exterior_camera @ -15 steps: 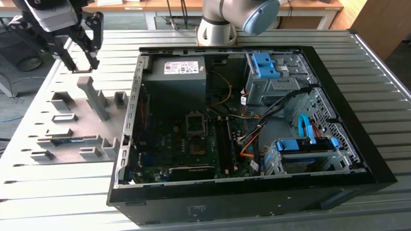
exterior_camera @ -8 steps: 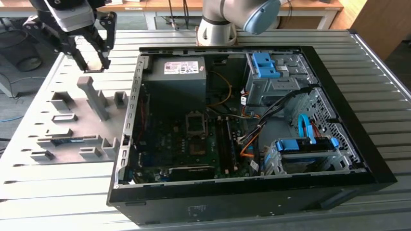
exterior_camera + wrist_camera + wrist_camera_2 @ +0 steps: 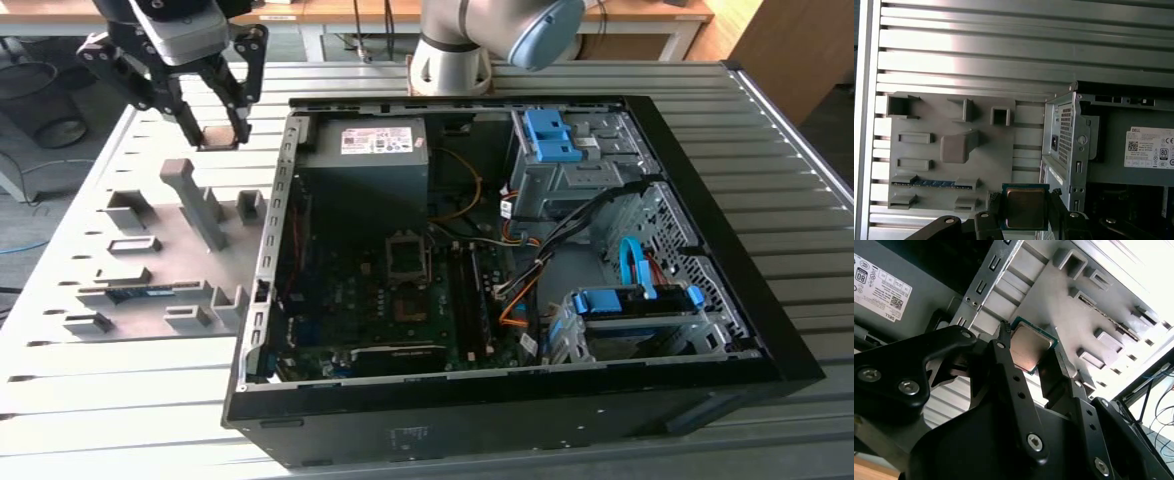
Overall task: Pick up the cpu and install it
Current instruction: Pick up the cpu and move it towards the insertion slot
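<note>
the cpu [image 3: 1025,207] was held off the table, clamped by two opposite edges between the black fingers [image 3: 1013,382] of the gripper [image 3: 1025,214], which was closed on it. its dull metal lid faced the cameras in both wrist views, with a thin green rim of board showing round it. in the exterior view the gripper [image 3: 219,132] hung at the far left, and the pale square between its fingertips was probably the same chip (too small there to be sure).

below it in the first wrist view lay a grey fixture plate [image 3: 929,107] with raised brackets and slots, one slot holding a blue-edged memory stick [image 3: 934,183]. just beside the plate, on the exterior view's right, stood the open computer case [image 3: 534,410] lying on its side. the gripper was near the case's far corner, close to the grey power supply [image 3: 367,160] and outside the case wall.

inside the case, the cpu socket [image 3: 404,255] sat near the middle of the motherboard [image 3: 387,310], well apart from the gripper. blue drive caddies [image 3: 550,135] and loose cables filled the exterior view's right half of the case. everything rested on a ribbed metal table [image 3: 787,200], and the arm's pale base [image 3: 461,50] stood beyond the case.
</note>
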Motion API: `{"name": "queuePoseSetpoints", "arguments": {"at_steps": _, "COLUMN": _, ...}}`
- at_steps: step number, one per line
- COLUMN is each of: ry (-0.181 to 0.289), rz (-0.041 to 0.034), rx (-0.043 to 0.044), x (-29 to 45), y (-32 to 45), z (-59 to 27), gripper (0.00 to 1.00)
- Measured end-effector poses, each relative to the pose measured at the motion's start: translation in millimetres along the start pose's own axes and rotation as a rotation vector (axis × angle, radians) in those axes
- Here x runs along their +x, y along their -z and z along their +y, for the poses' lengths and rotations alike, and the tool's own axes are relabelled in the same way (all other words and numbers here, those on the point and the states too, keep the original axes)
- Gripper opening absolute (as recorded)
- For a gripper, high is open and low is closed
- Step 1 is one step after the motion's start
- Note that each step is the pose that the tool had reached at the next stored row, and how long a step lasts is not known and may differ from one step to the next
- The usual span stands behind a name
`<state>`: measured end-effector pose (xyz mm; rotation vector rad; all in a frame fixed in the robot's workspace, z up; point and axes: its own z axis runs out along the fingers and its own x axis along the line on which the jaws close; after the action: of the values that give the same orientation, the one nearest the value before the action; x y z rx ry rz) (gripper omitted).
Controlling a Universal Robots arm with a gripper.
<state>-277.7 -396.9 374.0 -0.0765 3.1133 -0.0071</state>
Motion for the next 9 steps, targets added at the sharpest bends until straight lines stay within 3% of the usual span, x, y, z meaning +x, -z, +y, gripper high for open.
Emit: {"name": "queuePoseSetpoints", "arguments": {"at_steps": 9, "ry": 0.000, "rz": 0.0003, "rx": -0.0001, "x": -20.8, "y": -0.8, "z": -1.0, "gripper": 0.47}}
